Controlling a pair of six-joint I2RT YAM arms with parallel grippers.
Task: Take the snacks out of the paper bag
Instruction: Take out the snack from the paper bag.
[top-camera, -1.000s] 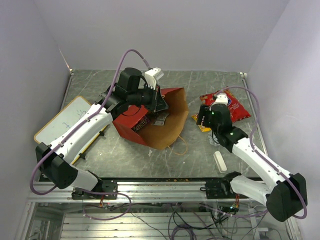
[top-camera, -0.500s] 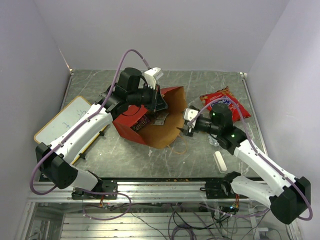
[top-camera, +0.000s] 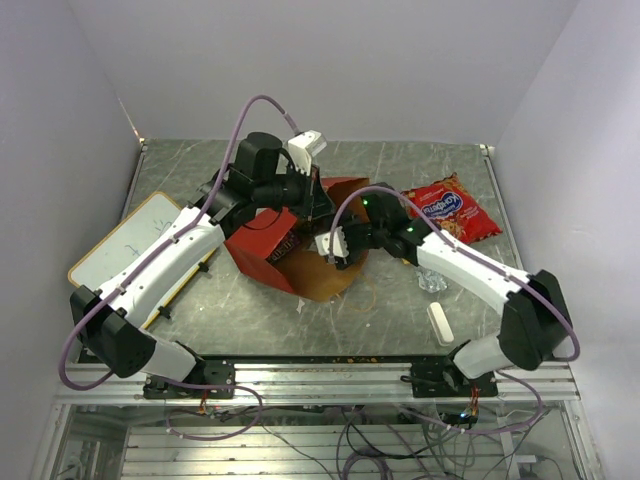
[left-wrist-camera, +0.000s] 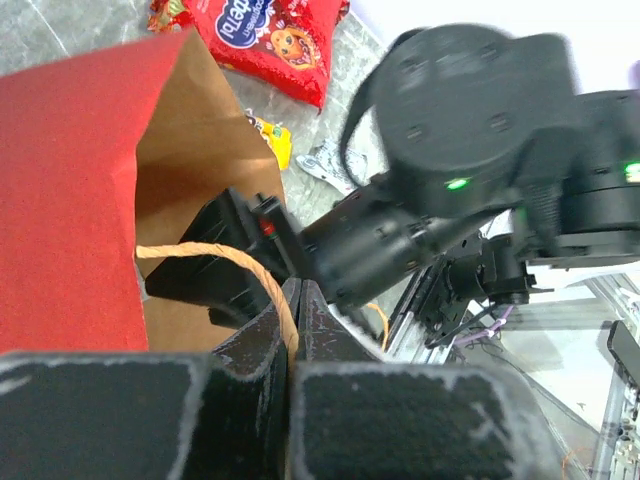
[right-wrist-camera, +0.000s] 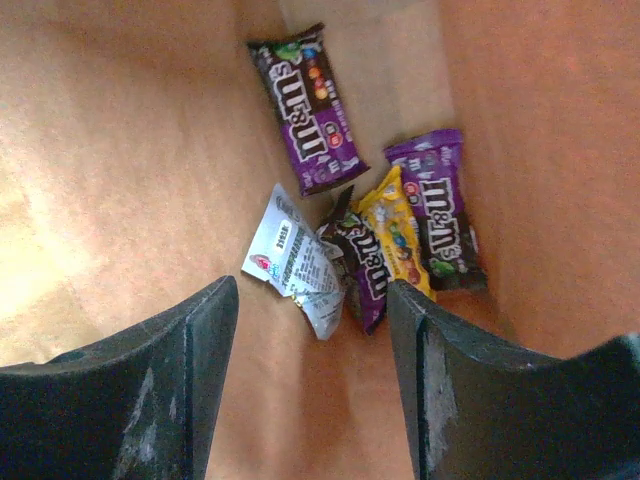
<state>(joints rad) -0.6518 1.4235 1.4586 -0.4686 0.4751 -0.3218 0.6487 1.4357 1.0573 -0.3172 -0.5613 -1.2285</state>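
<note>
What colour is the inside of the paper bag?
The paper bag is plain brown inside; right wrist view.

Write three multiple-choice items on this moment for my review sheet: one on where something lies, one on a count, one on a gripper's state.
1. Relative to the paper bag, where is the large red packet?
A. Inside it.
B. On the table, to its right.
C. Under it.

2. How many small wrappers does the right wrist view show inside the bag?
A. Two.
B. Nine.
C. Five.

3. The left gripper is:
A. shut on the bag's handle.
B. open over the table.
C. shut on the red packet.

Answers:
1. B, the packet lies flat on the table outside the bag.
2. C, two purple, one yellow, one dark and one silver lie on the brown paper.
3. A, its fingers pinch the tan loop.
</note>
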